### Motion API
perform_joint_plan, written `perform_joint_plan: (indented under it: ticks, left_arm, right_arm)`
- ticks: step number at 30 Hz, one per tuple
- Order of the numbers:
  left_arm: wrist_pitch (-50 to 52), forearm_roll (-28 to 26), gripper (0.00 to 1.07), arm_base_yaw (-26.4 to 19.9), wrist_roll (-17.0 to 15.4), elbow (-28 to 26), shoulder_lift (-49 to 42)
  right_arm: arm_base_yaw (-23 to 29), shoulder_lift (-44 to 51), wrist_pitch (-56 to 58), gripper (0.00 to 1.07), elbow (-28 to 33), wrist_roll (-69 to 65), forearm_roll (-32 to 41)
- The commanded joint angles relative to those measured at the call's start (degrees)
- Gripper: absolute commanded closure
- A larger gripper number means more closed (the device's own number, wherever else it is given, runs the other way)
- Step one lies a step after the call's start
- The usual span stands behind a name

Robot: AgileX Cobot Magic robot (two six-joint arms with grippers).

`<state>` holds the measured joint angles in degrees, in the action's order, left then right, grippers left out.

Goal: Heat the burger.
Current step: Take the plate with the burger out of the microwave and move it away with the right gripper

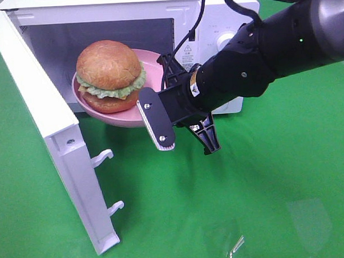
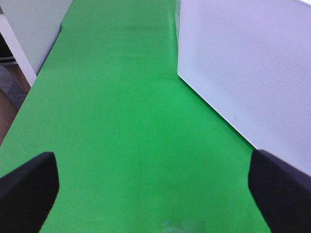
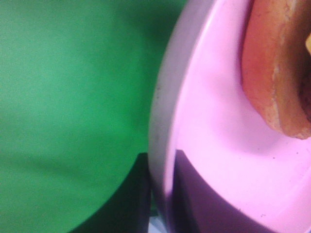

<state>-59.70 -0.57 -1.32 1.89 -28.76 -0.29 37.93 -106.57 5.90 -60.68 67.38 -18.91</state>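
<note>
The burger [image 1: 109,74], a golden-brown bun with green lettuce and an orange-brown patty, sits on a pink plate [image 1: 156,69]. The plate is tilted at the mouth of the open white microwave [image 1: 224,24], partly inside the cavity. My right gripper [image 1: 155,127] is shut on the plate's near rim. The right wrist view shows the plate [image 3: 218,121] up close, the burger's edge [image 3: 282,73] and my right gripper [image 3: 163,204] clamped on the rim. My left gripper [image 2: 155,194] is open and empty over the green cloth; it is out of the exterior high view.
The microwave door [image 1: 46,123] hangs wide open on the left, with its two latch hooks [image 1: 108,183] pointing toward the middle. The door's white outer face [image 2: 243,73] fills the left wrist view's side. Green cloth [image 1: 266,188] covers the table.
</note>
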Motion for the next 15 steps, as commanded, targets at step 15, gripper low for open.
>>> perform_joint_plan:
  ticks: [15]
  left_arm:
    - [0.3, -0.1, 0.09, -0.1, 0.1, 0.1, -1.0]
  right_arm:
    - [-1.1, 12.3, -2.8, 1.07, 10.7, -2.3, -1.4]
